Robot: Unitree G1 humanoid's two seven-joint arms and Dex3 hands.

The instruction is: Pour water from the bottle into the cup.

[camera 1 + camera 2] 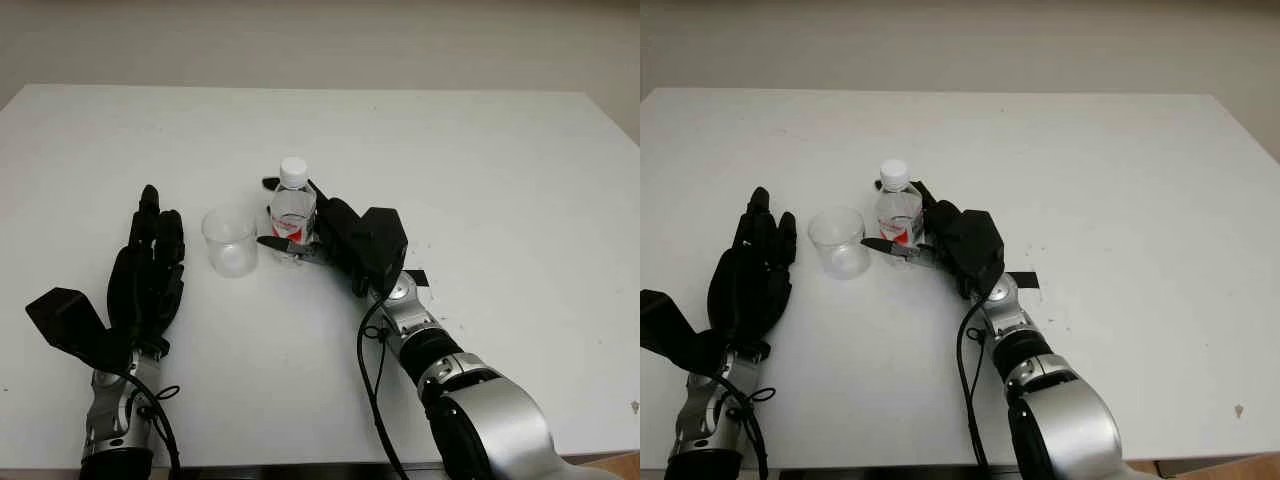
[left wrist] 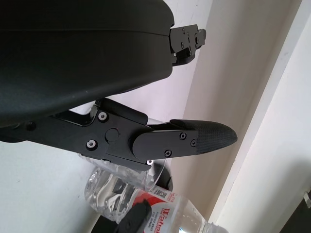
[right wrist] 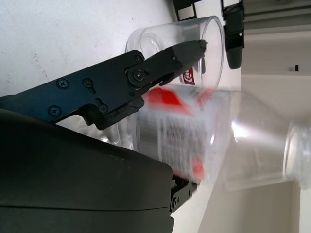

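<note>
A small clear water bottle (image 1: 293, 212) with a white cap (image 1: 293, 170) and a red-and-white label stands upright at the middle of the white table (image 1: 480, 180). My right hand (image 1: 270, 213) comes at it from the right, one finger behind it and the thumb across its front, curled around its body. The right wrist view shows the bottle (image 3: 194, 136) against my palm with a fingertip (image 3: 187, 48) across it. A clear plastic cup (image 1: 230, 241) stands upright just left of the bottle, close beside it. My left hand (image 1: 148, 265) is open, left of the cup.
Black cables (image 1: 372, 370) hang along the right forearm near the table's front edge. A small black tag (image 1: 416, 277) lies on the table just right of the right wrist. Bare tabletop extends behind and to the right of the bottle.
</note>
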